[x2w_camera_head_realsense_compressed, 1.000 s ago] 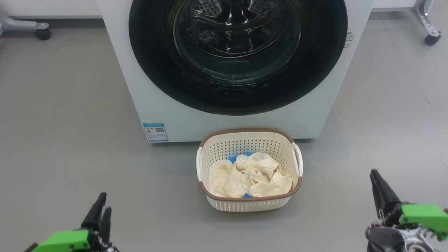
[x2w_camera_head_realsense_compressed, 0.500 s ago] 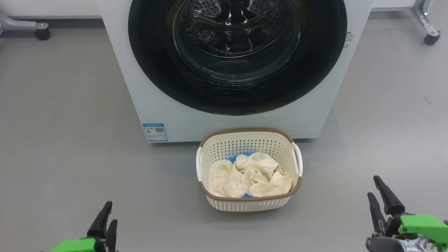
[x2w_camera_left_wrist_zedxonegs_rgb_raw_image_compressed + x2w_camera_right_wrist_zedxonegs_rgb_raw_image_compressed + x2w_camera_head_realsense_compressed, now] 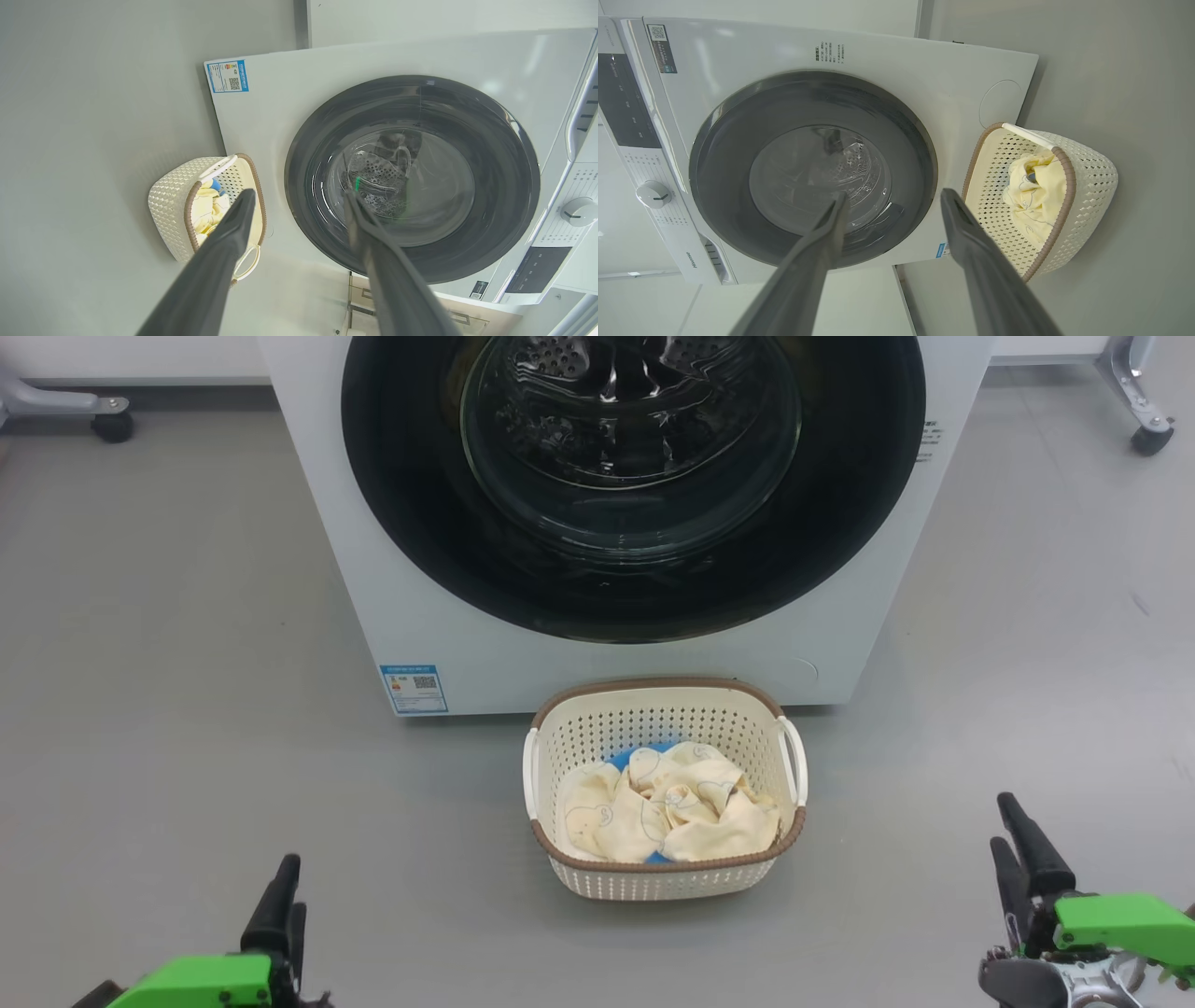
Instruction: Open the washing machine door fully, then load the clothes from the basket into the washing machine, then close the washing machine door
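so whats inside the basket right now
The basket holds crumpled cream-yellow clothes with faint bear outlines, and a blue patch shows at the back. The clothes cover the basket's bottom, so anything beneath them is hidden.

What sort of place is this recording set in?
Likely a test lab staged for laundry: a washing machine on grey floor, a basket of clothes before it, castered frame legs behind.

Lab-like room: washing machine (image 3: 420, 635), castered frames (image 3: 1148, 437).
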